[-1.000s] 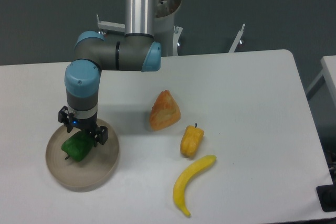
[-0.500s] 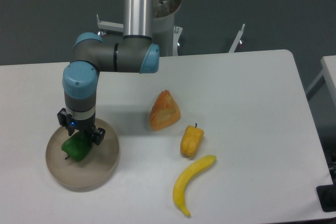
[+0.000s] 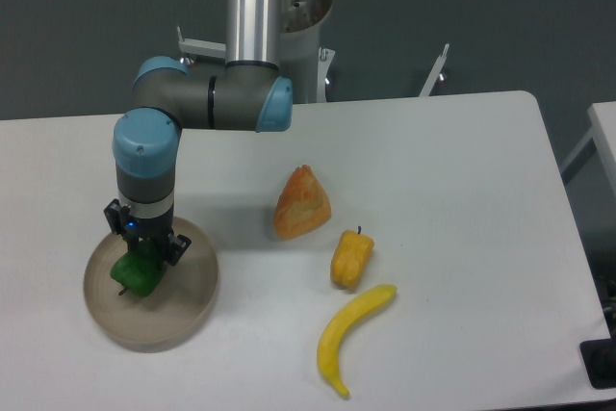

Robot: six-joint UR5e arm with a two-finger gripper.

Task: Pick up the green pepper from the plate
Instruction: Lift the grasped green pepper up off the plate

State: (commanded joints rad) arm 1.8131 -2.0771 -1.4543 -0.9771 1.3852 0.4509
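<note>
The green pepper (image 3: 132, 276) lies in the left half of the round beige plate (image 3: 189, 307) at the table's front left. My gripper (image 3: 143, 255) points straight down onto the pepper's top and right side, low inside the plate. Its black fingers show on either side of the pepper's top, so the jaws' spacing can be seen. Only the pepper's left and lower parts are visible beneath the gripper.
An orange bread-like wedge (image 3: 302, 202) sits mid-table. A yellow-orange pepper (image 3: 351, 258) and a banana (image 3: 352, 336) lie to the right of the plate. The arm's base column (image 3: 258, 7) rises at the back. The table's right edge (image 3: 563, 209) is far from the gripper.
The gripper has shifted slightly left and down over the pepper, covering more of it. The pepper's visible part has edged a little left.
</note>
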